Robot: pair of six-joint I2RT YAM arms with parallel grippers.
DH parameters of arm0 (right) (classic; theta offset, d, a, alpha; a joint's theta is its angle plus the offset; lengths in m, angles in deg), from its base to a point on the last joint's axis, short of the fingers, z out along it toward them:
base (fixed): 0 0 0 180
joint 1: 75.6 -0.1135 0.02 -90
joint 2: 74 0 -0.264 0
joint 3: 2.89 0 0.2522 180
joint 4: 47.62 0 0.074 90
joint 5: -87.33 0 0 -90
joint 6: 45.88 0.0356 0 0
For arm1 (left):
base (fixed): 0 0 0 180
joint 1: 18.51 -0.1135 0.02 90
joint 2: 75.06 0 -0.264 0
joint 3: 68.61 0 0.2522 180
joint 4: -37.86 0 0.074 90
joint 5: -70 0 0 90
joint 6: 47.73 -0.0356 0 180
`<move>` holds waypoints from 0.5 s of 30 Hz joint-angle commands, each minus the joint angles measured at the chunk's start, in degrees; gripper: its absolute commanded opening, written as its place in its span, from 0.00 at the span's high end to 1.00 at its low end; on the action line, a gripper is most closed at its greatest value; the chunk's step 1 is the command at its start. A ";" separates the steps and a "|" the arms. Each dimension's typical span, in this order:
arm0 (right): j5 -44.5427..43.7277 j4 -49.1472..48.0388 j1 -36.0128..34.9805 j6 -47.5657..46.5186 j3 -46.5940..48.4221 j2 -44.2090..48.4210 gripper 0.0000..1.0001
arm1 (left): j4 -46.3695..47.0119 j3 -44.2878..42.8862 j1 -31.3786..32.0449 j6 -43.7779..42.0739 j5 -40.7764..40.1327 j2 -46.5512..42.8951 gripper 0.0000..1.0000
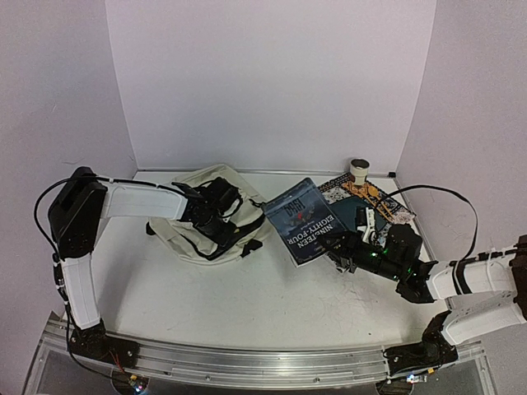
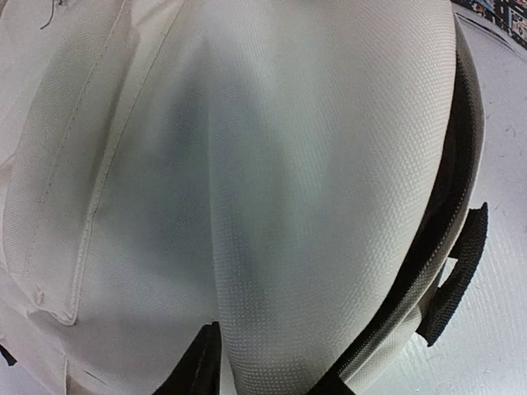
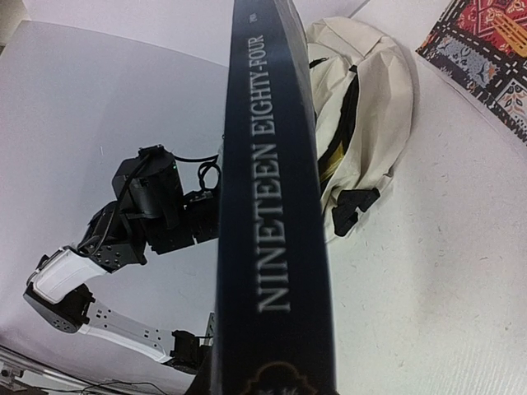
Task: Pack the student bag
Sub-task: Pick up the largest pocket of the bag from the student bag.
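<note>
left tool (image 1: 217, 212): pinching a fold of student bag (image 1: 191, 216) fabric
right tool (image 1: 342, 253): clamped on book (image 1: 305, 218), tilted
student bag: left side of surface, toward far edge

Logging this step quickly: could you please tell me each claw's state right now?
Left claw: straddling student bag fabric; grip cannot be told.
Right claw: closed on the book.

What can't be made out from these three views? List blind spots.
Left wrist: the left tool shows only fingertips at the bottom edge; whether it grips the student bag is unclear.
Right wrist: the book fills the centre, hiding the fingers of the right tool.
Top external: the left arm covers the bag's middle, so its opening is hidden there.
Top external: the small cream round item at the back is too small to identify.
</note>
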 commanded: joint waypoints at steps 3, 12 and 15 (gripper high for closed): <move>1.69 -36.16 0.17 -0.13 2.99 1.68 1.00 | -1.29 -3.63 -0.43 -1.02 1.12 -4.07 1.00; 3.09 -36.50 -1.57 2.02 3.84 -1.51 1.00 | -5.90 -8.89 -0.41 -1.42 -3.91 -10.28 1.00; 3.12 -37.18 -2.73 2.41 4.68 -3.14 1.00 | -7.19 -11.16 -0.37 -1.13 -3.50 -11.53 1.00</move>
